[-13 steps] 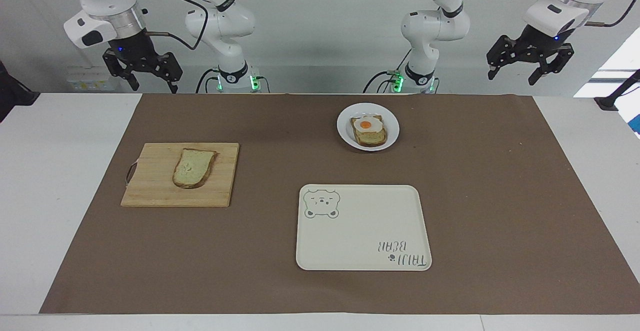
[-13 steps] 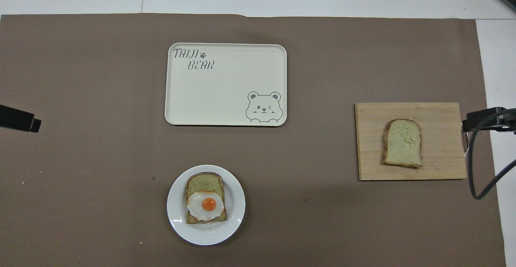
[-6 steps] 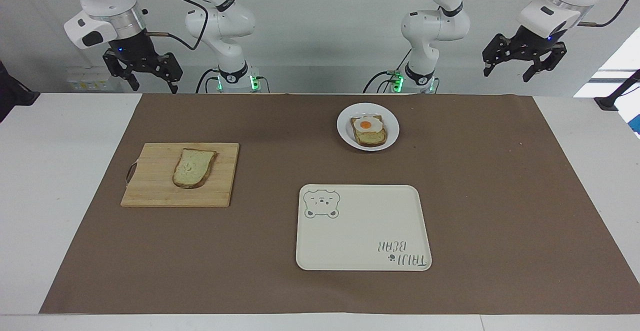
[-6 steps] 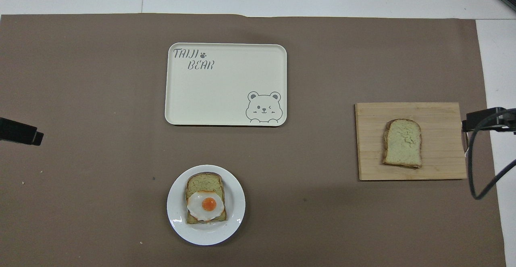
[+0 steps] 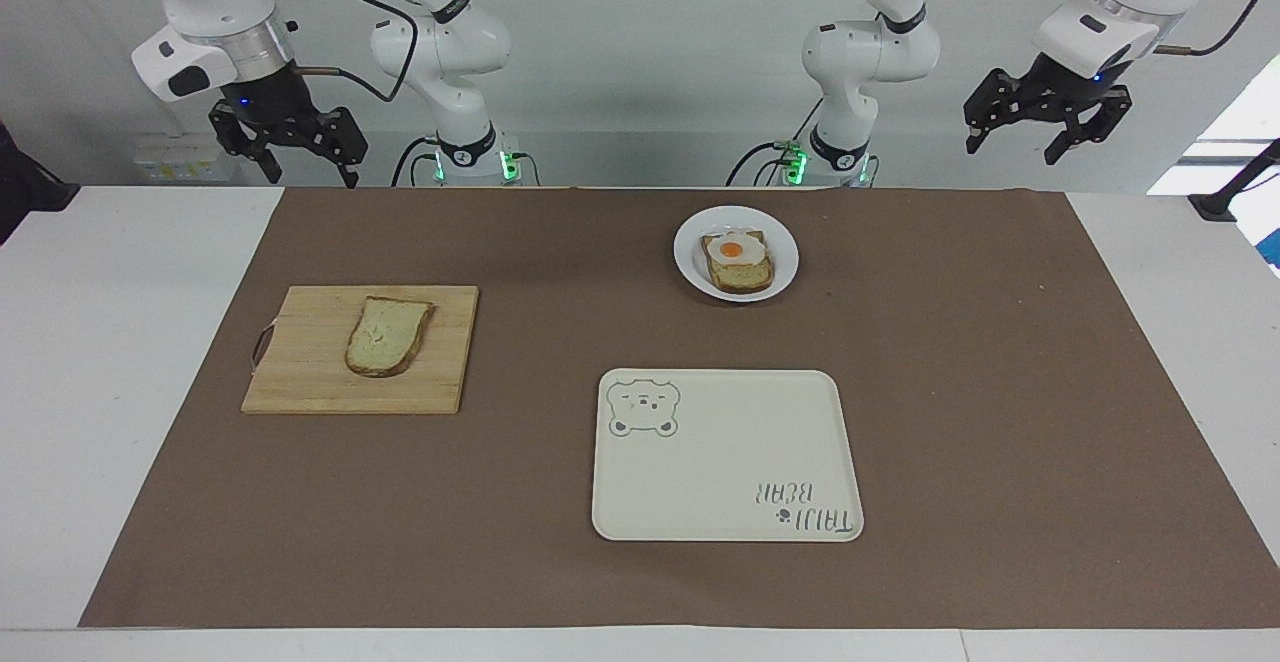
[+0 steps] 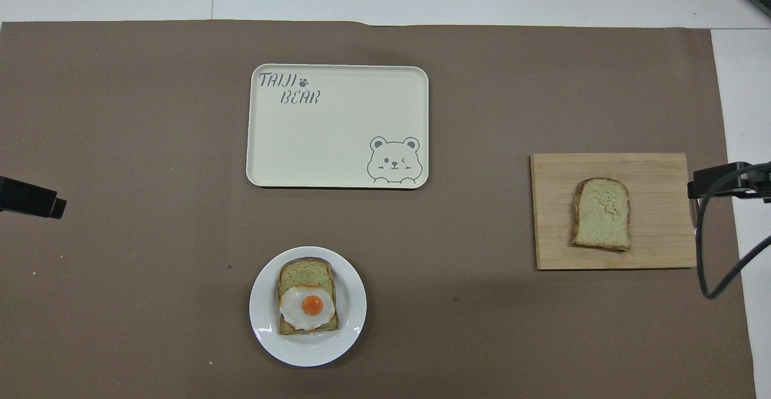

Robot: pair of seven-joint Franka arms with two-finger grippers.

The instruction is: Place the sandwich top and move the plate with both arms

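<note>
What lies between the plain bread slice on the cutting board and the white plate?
Nothing: between the sandwich top on its cutting board and the plate, the overhead view shows only bare brown mat.

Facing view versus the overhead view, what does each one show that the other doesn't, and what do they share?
Only the facing view shows much of both arms, with the right gripper and left gripper raised, open, holding nothing, near the robots' edge of the table. Only the overhead view shows the tray lettering upright, with just dark gripper tips at its side edges. Both show the plain bread slice lying on the cutting board toward the right arm's end, the egg toast on the white plate, and the tray bare, farther from the robots than the plate.
</note>
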